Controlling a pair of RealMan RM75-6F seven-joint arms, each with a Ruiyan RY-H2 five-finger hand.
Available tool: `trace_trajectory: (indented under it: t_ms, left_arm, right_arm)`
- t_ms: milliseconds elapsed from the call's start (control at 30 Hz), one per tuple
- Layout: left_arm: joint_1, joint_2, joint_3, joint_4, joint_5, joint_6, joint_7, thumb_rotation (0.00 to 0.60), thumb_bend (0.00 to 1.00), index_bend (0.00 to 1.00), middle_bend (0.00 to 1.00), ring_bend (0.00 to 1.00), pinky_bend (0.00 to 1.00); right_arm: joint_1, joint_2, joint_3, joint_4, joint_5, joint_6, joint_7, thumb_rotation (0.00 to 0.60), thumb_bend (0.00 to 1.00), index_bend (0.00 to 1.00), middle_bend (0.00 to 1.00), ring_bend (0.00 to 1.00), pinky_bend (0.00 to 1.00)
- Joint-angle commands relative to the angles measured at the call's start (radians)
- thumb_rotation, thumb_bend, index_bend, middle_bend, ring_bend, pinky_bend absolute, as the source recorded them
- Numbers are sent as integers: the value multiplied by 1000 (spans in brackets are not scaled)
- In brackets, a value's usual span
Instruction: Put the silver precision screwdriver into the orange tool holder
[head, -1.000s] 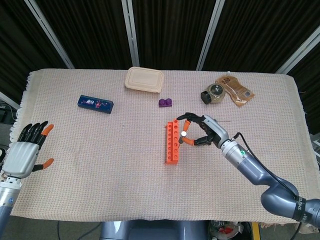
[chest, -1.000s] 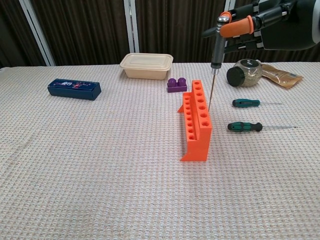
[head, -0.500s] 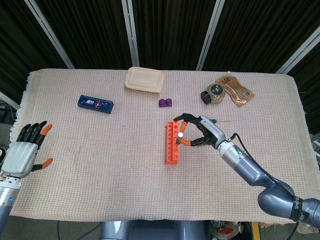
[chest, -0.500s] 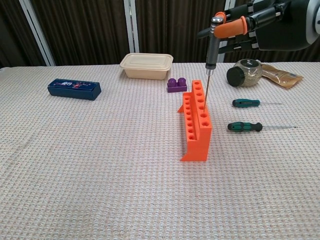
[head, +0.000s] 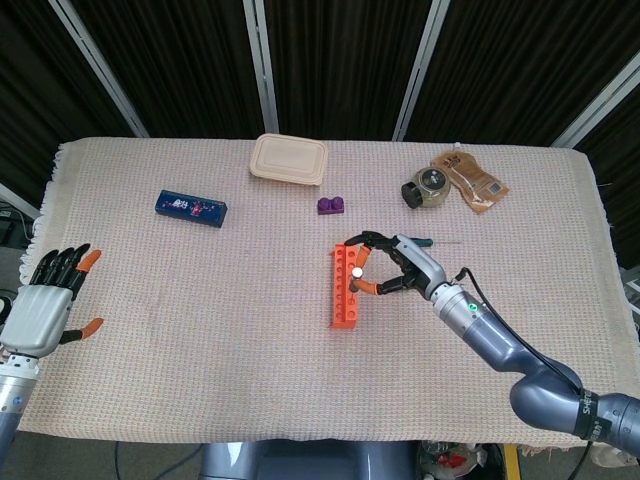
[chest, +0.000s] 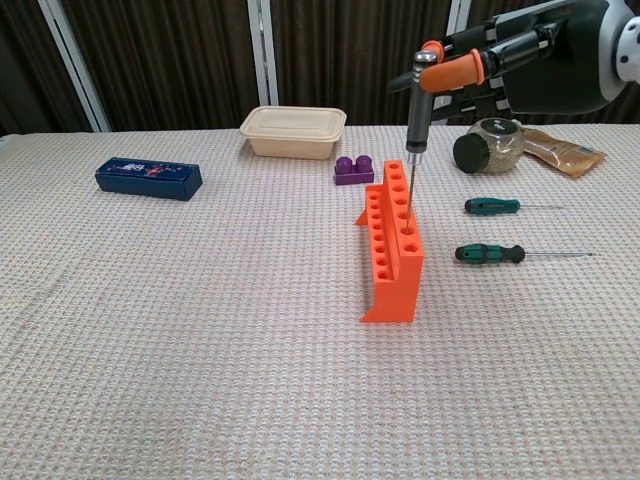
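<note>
Silver precision screwdriver (chest: 416, 108) now over orange tool holder (chest: 394, 244)

Matt plastic holder (chest: 395, 245), woven cloth (chest: 200, 330).

- Right hand (head: 392, 266) — reaching in from the lower right on a bent arm, raised above the tabletop, orange-tipped fingers (chest: 462, 68) pinching the silver precision screwdriver (chest: 414, 115) upright by its handle.
- Left hand (head: 45, 300) — at the far left edge, fingers straight and apart, holding nothing.
</note>
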Motion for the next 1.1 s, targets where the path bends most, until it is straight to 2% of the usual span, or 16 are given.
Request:
trace_trajectory:
  t_ms: [33, 467, 700, 1100]
  left_arm:
    - [1, 1, 0, 0, -1, 0, 0, 600, 182, 0, 0, 0, 0]
    - [1, -2, 2, 1, -3, -3, 1, 600, 182, 0, 0, 0, 0]
    - [0, -2, 2, 4, -2, -3, 3, 600, 182, 0, 0, 0, 0]
    - [-4, 0, -3, 2, -3, -2, 7, 600, 182, 0, 0, 0, 0]
  right_arm:
    - [2, -5, -2, 4, 4, -3, -1, 600, 406, 644, 221, 11, 0]
    - [-1, -35, -15, 35, -11, 0, -4, 600, 405, 644, 220, 7, 0]
    - [-13, -94, -49, 85, -38, 32, -18, 600, 405, 644, 220, 6, 0]
    - [-16, -154, -77, 133, -52, 78, -52, 600, 406, 644, 220, 6, 0]
